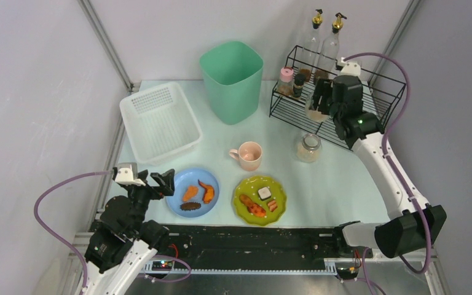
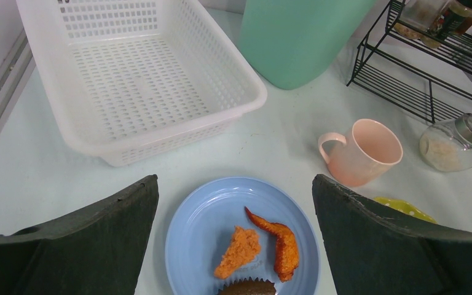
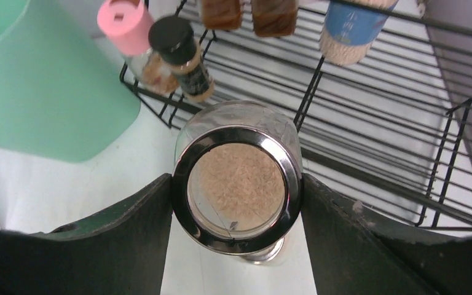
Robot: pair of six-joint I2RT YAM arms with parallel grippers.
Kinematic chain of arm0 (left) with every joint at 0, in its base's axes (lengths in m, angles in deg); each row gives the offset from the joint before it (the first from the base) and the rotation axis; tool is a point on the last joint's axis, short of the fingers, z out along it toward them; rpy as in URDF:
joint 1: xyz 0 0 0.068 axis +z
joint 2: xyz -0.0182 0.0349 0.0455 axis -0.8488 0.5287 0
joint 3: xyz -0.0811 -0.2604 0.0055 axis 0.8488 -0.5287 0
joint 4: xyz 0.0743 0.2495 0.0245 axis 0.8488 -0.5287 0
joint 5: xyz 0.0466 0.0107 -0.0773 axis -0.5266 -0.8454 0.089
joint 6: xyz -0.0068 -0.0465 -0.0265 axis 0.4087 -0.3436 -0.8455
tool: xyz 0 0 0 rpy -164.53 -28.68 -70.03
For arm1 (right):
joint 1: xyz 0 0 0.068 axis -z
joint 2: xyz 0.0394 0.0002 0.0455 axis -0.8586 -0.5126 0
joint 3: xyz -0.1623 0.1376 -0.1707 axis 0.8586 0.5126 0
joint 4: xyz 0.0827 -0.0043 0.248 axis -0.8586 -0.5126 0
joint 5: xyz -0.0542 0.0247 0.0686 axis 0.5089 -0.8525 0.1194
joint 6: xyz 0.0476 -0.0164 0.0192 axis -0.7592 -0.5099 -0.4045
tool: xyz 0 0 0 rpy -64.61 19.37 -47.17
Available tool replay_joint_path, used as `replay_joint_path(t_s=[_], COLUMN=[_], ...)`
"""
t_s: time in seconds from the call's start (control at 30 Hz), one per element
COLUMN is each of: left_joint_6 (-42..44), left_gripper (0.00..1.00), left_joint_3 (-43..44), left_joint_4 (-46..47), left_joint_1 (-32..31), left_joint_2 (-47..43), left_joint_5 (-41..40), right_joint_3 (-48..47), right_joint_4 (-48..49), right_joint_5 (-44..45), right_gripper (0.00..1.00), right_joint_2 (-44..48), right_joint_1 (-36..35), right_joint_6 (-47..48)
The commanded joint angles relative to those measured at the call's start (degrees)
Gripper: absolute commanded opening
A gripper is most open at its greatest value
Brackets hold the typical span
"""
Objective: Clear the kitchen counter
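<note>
The job looks barely begun to me. The kitchen counter (image 1: 344, 178) stretches pale and glossy ahead of my two bases, and most of what sits on it is yet to be moved: a blue plate (image 1: 181, 181) with fried pieces, a green plate (image 1: 249, 184) with more food, a pink mug (image 1: 249, 155) and a small glass jar (image 1: 308, 147) standing between the mug and the black wire rack (image 1: 292, 109). The white basket (image 1: 160, 120) is empty, and I cannot see inside the green bin (image 1: 232, 80). A few spice bottles (image 1: 286, 80) already stand in the rack. My right gripper (image 3: 238, 184) is part-way open around a second jar of grain (image 3: 236, 175), one finger (image 3: 141, 233) pressed to each side of its metal-rimmed lid, holding it at the rack's front edge; I cannot tell whether its base rests on anything. My left gripper (image 2: 235, 179) hangs over the near edge of the blue plate with its fingers spread wide, touching and holding nothing. By my reckoning the dishes, the mug and the loose jar all remain to do.
</note>
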Motion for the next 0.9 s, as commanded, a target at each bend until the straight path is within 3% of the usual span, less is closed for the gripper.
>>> replay_joint_path(t_s=[0.0, 0.87], left_joint_6=[-0.5, -0.5], left_gripper=[0.98, 0.98], left_joint_3=[-0.3, -0.3], left_joint_4=[1.6, 1.6], left_joint_1=[0.4, 0.4], left_joint_2=[0.2, 0.3], left_joint_5=[0.3, -0.1], right_joint_3=[-6.5, -21.8], right_joint_4=[4.2, 1.3], right_joint_5=[-0.7, -4.1], right_gripper=[0.19, 0.19], right_joint_2=[-1.2, -20.5], right_joint_1=[2.6, 9.4], right_joint_6=[0.2, -2.8])
